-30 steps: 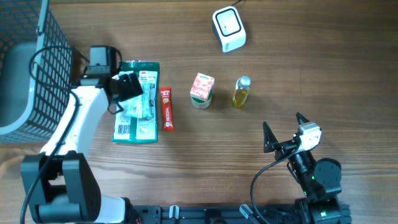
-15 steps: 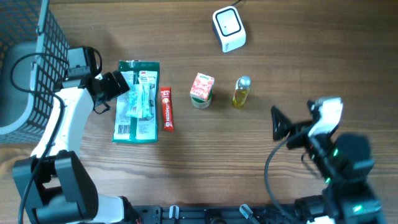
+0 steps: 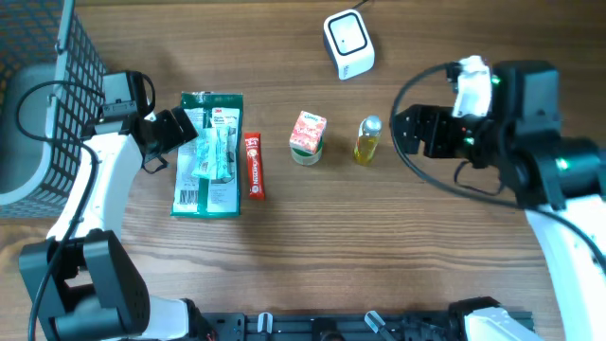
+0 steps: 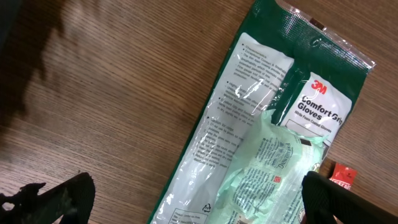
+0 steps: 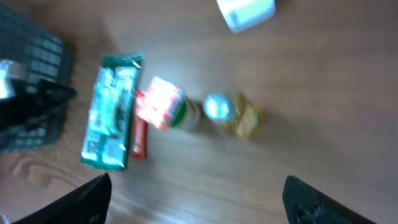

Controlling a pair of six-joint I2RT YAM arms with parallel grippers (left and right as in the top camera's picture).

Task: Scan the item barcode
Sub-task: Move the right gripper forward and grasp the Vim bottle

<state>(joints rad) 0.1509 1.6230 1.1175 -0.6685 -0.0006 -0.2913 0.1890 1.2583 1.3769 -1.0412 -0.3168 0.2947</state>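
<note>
Several items lie on the wooden table: a green glove package (image 3: 209, 154) (image 4: 267, 137) (image 5: 112, 118), a red bar (image 3: 254, 166) (image 5: 138, 138), a small carton (image 3: 308, 136) (image 5: 165, 106) and a yellow bottle (image 3: 367, 140) (image 5: 230, 112). The white scanner (image 3: 348, 43) (image 5: 245, 12) stands at the back. My left gripper (image 3: 177, 130) (image 4: 199, 205) is open over the package's upper left edge, holding nothing. My right gripper (image 3: 401, 134) (image 5: 199, 205) hangs open and empty in the air, just right of the bottle. The right wrist view is blurred.
A dark wire basket (image 3: 38, 95) (image 5: 31, 56) with a grey bin inside stands at the left edge, close behind my left arm. Bare wood stretches across the front and the right of the table.
My right arm has risen from the front right and swung to beside the bottle, its jaws narrowing slightly. My left gripper drew back left off the package a second ago, then stayed still.
</note>
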